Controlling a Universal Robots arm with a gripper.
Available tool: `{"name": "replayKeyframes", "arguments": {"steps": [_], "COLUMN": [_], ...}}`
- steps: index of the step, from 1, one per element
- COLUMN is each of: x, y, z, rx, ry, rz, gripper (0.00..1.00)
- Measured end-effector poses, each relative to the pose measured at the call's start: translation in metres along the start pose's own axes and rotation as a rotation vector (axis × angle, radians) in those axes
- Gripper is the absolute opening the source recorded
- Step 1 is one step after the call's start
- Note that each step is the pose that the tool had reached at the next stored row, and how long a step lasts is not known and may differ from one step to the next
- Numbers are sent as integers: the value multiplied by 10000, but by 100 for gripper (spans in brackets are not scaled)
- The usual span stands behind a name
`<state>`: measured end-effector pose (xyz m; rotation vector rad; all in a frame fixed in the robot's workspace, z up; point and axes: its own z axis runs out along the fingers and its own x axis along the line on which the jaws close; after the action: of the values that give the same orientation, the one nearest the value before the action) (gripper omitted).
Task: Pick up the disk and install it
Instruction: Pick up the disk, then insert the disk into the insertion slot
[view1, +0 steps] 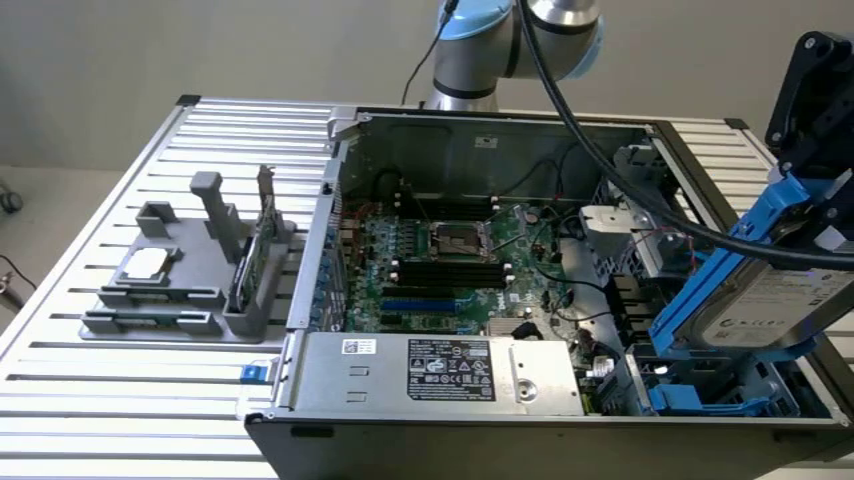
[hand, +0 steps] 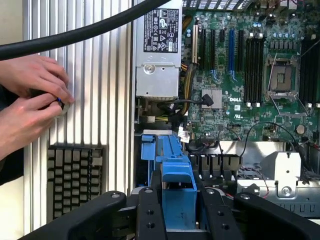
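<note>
Black pincer (view1: 809, 195) is clamped on the disk (view1: 787, 300): a flat rectangular silver-metal hard drive with a white label, framed by a blue plastic bracket. The disk is in the air, off the slatted aluminium desk (view1: 134, 400), and tilted. Its low end is over the blue plastic drive bay (view1: 687, 400) in the corner of the open dark-grey computer case (view1: 467, 445) at the exterior view's right. Can't tell if bracket and bay touch. In the wrist view the pincer (hand: 180, 210) has blue plastic between its black fingers (hand: 150, 210). Inside the case, the green motherboard (view1: 441, 260) lies flat, and the large grey labelled power-supply box (view1: 441, 370) sits along the near wall, just beside the bay. A thick black cable (view1: 627, 170) runs from the arm across the case to the pincer. On the desk at the exterior view's left, close beside the case, is a grey plastic fixture (view1: 174, 320) carrying a small square silver chip (view1: 147, 262) and upright cards. A person's hands (hand: 30, 105) are together over the desk slats, pinching something small I can't identify, near a black keyboard (hand: 75, 180).
</note>
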<state>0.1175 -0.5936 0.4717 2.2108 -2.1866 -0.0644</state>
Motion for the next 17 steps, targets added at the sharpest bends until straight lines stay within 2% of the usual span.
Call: {"name": "replayKeyframes", "arguments": {"steps": [7,9,17], "x": [0,0,0], "y": [-47,-49,-49], "z": [114,114,115], "rx": [-3,-22,-24], "ry": [-2,-1,1], "rz": [5,3,4], "gripper": [33,33,33]}}
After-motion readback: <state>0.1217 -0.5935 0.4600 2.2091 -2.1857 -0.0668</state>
